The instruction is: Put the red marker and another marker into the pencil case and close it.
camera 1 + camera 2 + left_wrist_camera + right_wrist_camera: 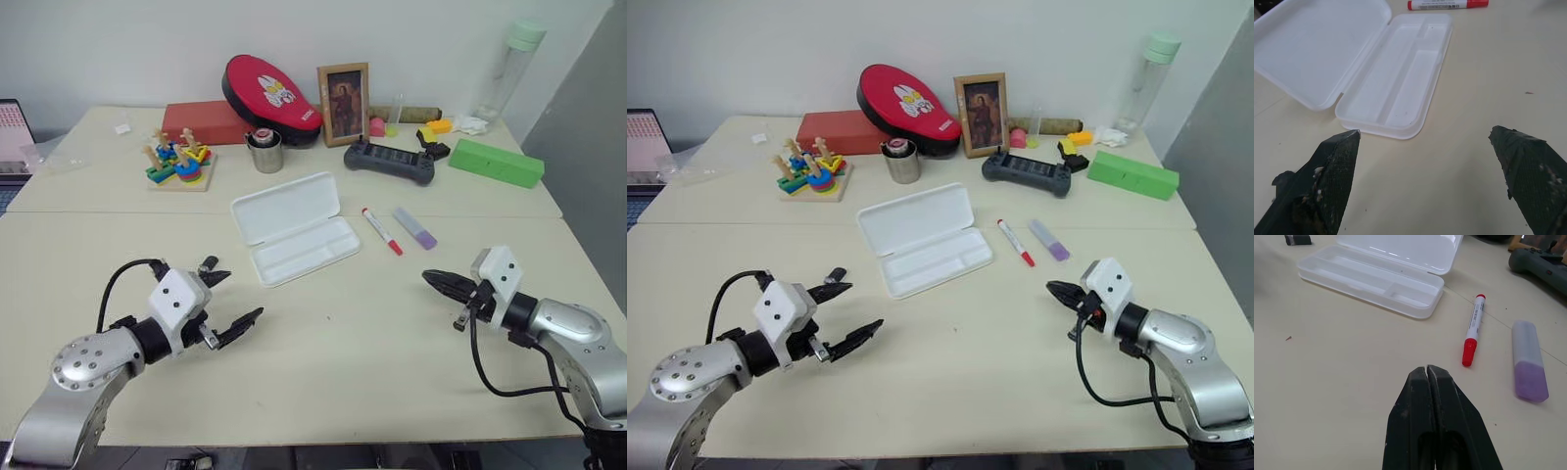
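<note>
The white pencil case (294, 227) lies open in the middle of the table, its tray empty and its lid flat behind it. Just right of it lies the slim red marker (381, 231), and beside that the stubby lilac marker (414, 226). My left gripper (223, 302) hovers open near the table's front left, short of the case (1396, 83), with nothing between its fingers. My right gripper (438, 280) is shut and empty at the front right, pointing toward the red marker (1472, 330) and lilac marker (1529, 361).
Along the back stand a wooden stacking toy (178, 164), a red box (204, 122), a red oval case (269, 96), a metal cup (265, 151), a picture frame (344, 103), a black controller (390, 160), a green block (495, 162) and a tall bottle (509, 69).
</note>
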Robot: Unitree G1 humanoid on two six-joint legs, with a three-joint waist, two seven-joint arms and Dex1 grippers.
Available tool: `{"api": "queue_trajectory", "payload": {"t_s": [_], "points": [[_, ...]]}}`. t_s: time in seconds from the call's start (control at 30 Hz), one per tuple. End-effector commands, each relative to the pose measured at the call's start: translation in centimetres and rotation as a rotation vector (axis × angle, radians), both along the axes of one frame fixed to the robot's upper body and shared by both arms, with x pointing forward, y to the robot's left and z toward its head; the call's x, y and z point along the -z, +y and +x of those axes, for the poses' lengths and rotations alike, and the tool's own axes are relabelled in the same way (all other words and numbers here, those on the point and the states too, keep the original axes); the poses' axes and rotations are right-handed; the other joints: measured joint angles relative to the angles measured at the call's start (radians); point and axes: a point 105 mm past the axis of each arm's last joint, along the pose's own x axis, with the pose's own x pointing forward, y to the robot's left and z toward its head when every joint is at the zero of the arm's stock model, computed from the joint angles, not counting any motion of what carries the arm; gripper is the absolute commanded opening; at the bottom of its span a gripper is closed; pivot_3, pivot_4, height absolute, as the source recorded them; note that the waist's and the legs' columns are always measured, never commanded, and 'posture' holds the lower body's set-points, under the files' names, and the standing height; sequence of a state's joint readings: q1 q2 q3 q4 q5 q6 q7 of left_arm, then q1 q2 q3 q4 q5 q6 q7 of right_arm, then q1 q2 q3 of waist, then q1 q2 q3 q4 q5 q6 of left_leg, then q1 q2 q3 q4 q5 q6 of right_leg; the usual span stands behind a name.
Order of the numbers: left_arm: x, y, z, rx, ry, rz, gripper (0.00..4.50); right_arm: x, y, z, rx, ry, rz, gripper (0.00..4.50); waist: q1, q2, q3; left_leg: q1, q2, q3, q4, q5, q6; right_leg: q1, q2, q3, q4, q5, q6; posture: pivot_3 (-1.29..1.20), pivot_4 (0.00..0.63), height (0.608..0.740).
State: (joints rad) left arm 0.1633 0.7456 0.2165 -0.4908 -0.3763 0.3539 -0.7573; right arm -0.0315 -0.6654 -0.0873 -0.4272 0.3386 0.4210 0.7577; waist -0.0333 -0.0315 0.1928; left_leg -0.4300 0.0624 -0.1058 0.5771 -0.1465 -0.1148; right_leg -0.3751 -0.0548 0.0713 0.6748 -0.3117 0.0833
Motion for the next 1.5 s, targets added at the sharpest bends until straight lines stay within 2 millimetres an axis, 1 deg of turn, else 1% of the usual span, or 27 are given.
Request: {"api": "queue_trajectory", "payload": {"t_s": [0.03,0.13,0.17,0.3,0.43,0.53,0.6,0.73,0.93,1.03,1.07,1.23,1.27,1.33,1.5], "points": [[-0.6,-1.5,1.4,0.077,-0.002,0.034,4.50,-1.6,0.2,-0.2,-0.011,-0.063,-0.009,0.02,0.001,0.000,0.000,0.000,0.000,0.000,0.000,0.000,0.000,0.000,0.000,0.000,0.000,0.000,0.000,0.00,0.150,0.740],[-0.4,-2.8,2.4,0.147,0.011,0.075,4.50,-1.8,0.5,-0.3,-0.012,-0.067,-0.007,0.02,0.005,0.000,0.000,0.000,0.000,-0.001,0.001,0.000,0.000,0.000,0.000,-0.001,0.001,0.000,0.001,0.00,0.150,0.740],[-0.2,-3.2,3.0,0.146,0.014,0.075,4.50,-1.9,0.6,-0.4,-0.012,-0.068,-0.007,0.02,0.004,0.000,0.000,0.000,0.000,-0.001,0.001,0.000,0.000,0.001,0.000,0.000,0.001,0.000,0.001,0.00,0.150,0.740],[1.0,-4.4,3.9,0.182,0.060,0.119,4.50,-2.0,0.8,-0.5,-0.009,-0.071,-0.006,0.02,0.002,0.000,0.000,0.000,0.000,0.000,0.001,0.000,0.000,0.001,0.000,0.000,0.000,0.003,0.006,0.00,0.150,0.740],[2.3,-4.5,4.8,0.171,0.137,0.112,4.50,-2.2,0.9,-0.5,-0.007,-0.071,0.000,0.02,0.000,0.000,0.000,0.000,0.000,0.000,-0.001,0.000,0.000,0.000,0.000,-0.001,0.001,0.003,0.006,0.00,0.150,0.740],[2.8,-4.6,5.2,0.177,0.179,0.105,4.50,-2.5,1.0,-0.6,-0.012,-0.074,0.006,0.02,0.000,0.000,0.000,0.000,0.000,-0.001,-0.001,0.000,0.000,0.000,0.000,-0.001,0.002,0.003,0.006,0.00,0.150,0.740],[3.1,-4.8,5.5,0.174,0.207,0.103,4.50,-2.7,1.1,-0.7,-0.018,-0.076,0.010,0.02,0.001,0.000,0.000,0.000,0.000,-0.001,-0.001,0.000,0.000,0.001,0.000,-0.001,0.001,0.003,0.006,0.00,0.150,0.740],[3.3,-5.0,6.0,0.176,0.215,0.128,4.50,-3.5,2.0,-1.6,-0.091,-0.065,0.022,0.02,0.001,0.001,0.000,0.000,0.000,-0.001,0.000,0.000,0.000,0.001,0.000,-0.001,0.002,0.003,0.007,0.00,0.150,0.740],[3.8,-5.5,6.3,0.183,0.260,0.130,4.50,-3.9,2.2,-1.8,-0.107,-0.068,0.016,0.02,0.001,0.001,0.000,0.000,0.000,-0.001,0.000,0.000,0.000,0.001,0.000,-0.001,0.002,0.003,0.007,0.00,0.150,0.740],[3.9,-5.9,6.2,0.213,0.279,0.143,4.02,-3.8,2.2,-1.8,-0.120,-0.057,0.004,0.00,0.001,0.001,0.000,0.000,0.000,-0.001,0.000,0.000,0.000,0.001,0.000,-0.001,0.002,0.003,0.007,0.00,0.150,0.740],[3.9,-6.0,6.2,0.217,0.282,0.143,3.76,-3.7,2.3,-1.8,-0.125,-0.054,0.001,0.00,0.001,0.001,0.000,0.000,0.000,-0.001,0.000,0.000,0.000,0.001,0.000,-0.001,0.002,0.003,0.007,0.00,0.150,0.740],[3.7,-5.8,6.6,0.205,0.277,0.175,2.72,-2.3,2.2,-3.7,-0.247,0.050,-0.096,0.00,0.002,0.001,0.000,0.000,0.000,-0.001,0.000,0.000,0.000,0.001,0.000,-0.001,0.002,0.003,0.007,0.00,0.150,0.740],[3.7,-5.8,6.6,0.205,0.277,0.174,2.56,-2.2,2.1,-3.7,-0.256,0.056,-0.107,0.00,0.002,0.001,0.000,0.000,0.000,-0.001,0.000,0.000,0.000,0.001,0.000,-0.001,0.002,0.003,0.007,0.00,0.150,0.740],[3.7,-5.7,6.8,0.199,0.275,0.177,2.11,-2.3,2.1,-3.6,-0.248,0.045,-0.112,0.00,0.001,0.001,0.000,0.000,0.000,-0.001,0.000,0.000,0.000,0.001,0.000,-0.001,0.002,0.003,0.008,0.00,0.150,0.740],[3.6,-5.7,7.0,0.175,0.285,0.166,1.28,-2.4,2.4,-3.3,-0.247,0.041,-0.104,0.00,0.001,0.001,0.000,0.000,0.000,-0.001,0.001,0.000,0.000,0.001,0.000,-0.001,0.002,0.003,0.008,0.00,0.150,0.740]]}}
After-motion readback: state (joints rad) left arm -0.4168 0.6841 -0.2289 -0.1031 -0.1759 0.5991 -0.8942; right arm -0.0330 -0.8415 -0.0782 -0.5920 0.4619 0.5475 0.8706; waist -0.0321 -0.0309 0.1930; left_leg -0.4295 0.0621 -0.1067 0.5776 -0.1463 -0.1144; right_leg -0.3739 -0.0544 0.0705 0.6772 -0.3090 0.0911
